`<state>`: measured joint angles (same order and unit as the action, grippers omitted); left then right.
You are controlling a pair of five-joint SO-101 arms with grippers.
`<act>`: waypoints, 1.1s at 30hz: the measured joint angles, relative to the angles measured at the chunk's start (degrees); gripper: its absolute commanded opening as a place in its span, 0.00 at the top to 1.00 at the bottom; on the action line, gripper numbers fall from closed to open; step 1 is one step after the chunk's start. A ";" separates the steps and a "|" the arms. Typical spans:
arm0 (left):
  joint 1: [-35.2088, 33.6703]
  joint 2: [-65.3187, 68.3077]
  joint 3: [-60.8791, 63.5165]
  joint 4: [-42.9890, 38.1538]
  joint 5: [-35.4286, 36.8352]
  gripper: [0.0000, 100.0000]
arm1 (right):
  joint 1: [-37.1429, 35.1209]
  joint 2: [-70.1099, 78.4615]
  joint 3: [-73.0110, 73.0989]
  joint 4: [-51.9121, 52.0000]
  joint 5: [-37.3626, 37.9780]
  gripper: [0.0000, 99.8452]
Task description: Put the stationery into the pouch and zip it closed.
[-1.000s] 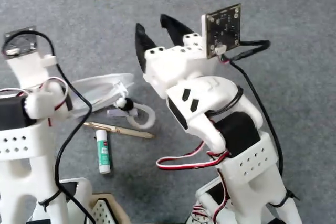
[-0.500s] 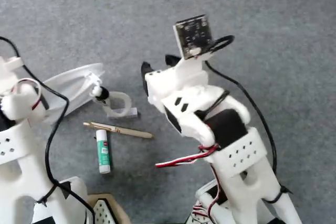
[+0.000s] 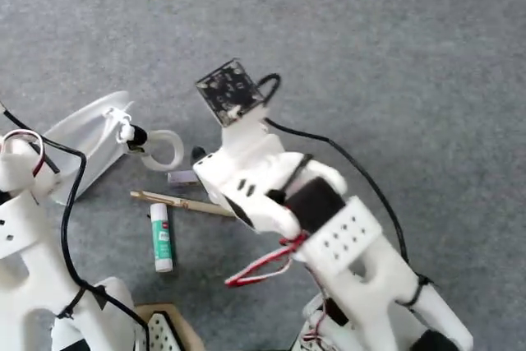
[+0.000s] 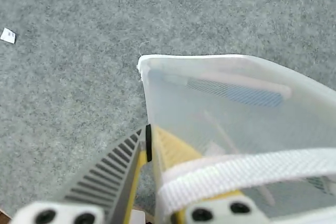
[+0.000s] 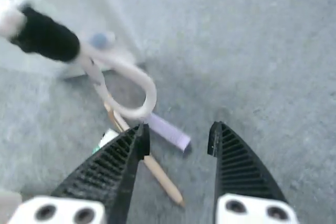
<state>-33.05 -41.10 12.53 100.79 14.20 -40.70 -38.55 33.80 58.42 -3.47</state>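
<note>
My right gripper (image 5: 176,129) hangs low over the grey desk (image 3: 411,55) with its 2 fingers apart and nothing between them. From my right wrist, a small lilac block (image 5: 169,132) lies on the desk in the gap between the fingers, with a tan pencil (image 5: 157,174) just beside it. In the high view the block sits at 7 o'clock from this gripper, the pencil at 6 o'clock from the block, and a glue stick (image 3: 162,237) is just beside the pencil at 7 o'clock. The white loop strap (image 3: 168,152) of the pouch (image 3: 86,133) lies at 9 o'clock from this gripper, near it. My left gripper (image 4: 148,142) is clamped on the translucent pouch's edge, 1 finger on each side of the wall.
</note>
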 measured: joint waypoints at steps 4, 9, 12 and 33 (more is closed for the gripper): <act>-0.18 0.00 0.00 -0.09 0.00 0.97 | -0.18 8.18 0.00 0.00 0.00 0.80; -4.13 1.85 0.09 -1.05 0.26 0.97 | -0.88 18.55 -2.46 0.00 2.29 0.80; -6.86 5.10 -0.18 -1.32 0.35 0.97 | -2.55 23.38 -4.40 0.00 2.73 0.80; -9.49 12.22 -4.04 -1.58 0.53 0.97 | -6.68 56.88 -24.97 -0.09 12.57 0.80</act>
<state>-42.55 -28.88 8.48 99.21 14.73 -47.38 18.33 8.84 58.33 9.10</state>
